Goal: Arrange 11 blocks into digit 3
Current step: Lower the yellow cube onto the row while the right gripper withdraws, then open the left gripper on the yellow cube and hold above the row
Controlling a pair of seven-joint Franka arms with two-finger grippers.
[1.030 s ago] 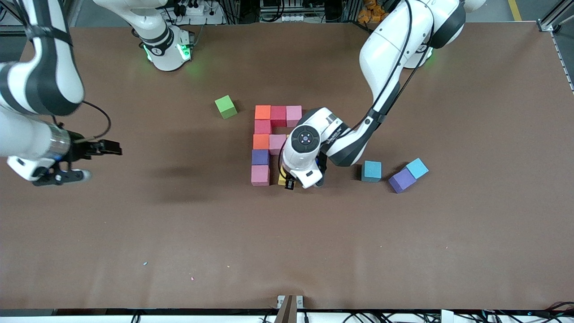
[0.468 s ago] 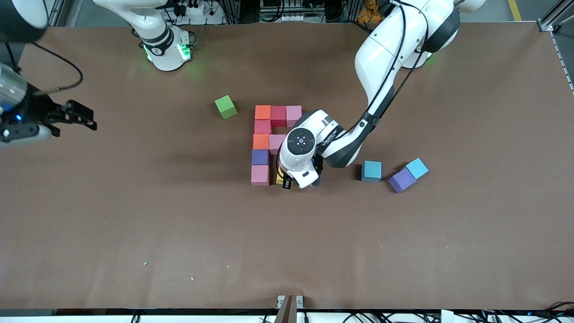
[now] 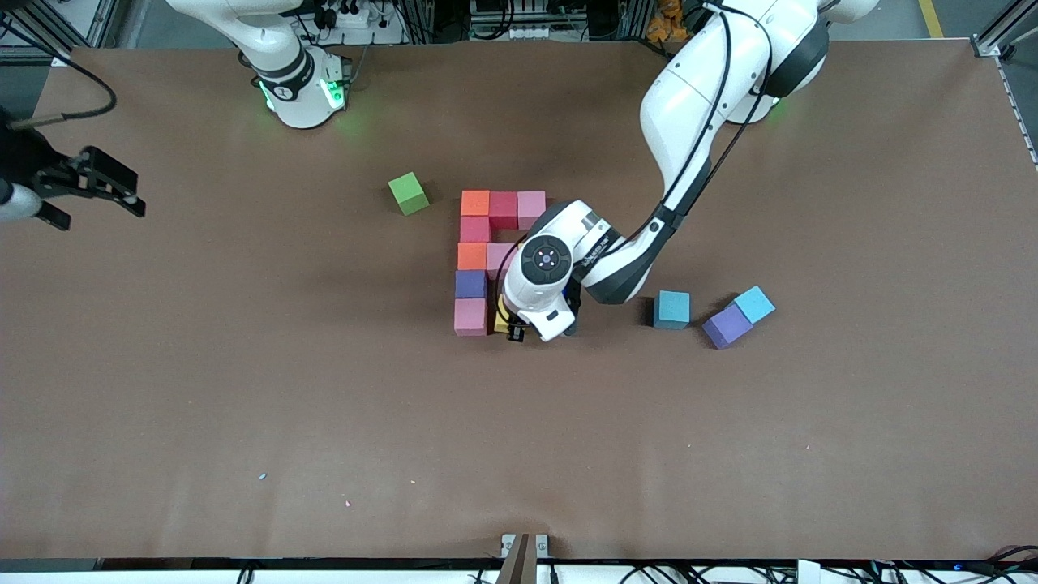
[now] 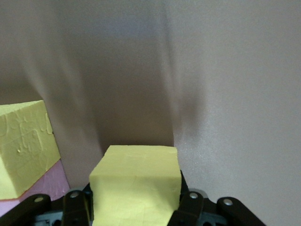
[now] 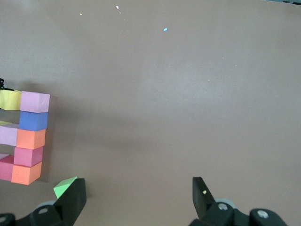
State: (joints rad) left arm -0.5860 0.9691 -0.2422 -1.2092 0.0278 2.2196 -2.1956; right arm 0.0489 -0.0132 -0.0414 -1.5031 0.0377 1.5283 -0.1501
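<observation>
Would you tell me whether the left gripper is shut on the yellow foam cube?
Shut on it: left gripper fingers flank yellow foam cube.

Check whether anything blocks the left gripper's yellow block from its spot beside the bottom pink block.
Nothing visible does. The left gripper is shut on the yellow block, low over the table right beside the pink block. Its wrist hides the spot from the front. The right gripper is drawing away, open.

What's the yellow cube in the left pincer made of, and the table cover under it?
The small yellow cube, clamped in the left pincer, looks like matte foam: its faces are dull, faintly pitted and creased, with no shine. The second yellow cube beside it shows the same dented, porous skin. The brown table cover seems to be a smooth matte sheet, perhaps paper or felt; the weave cannot be told.
</observation>
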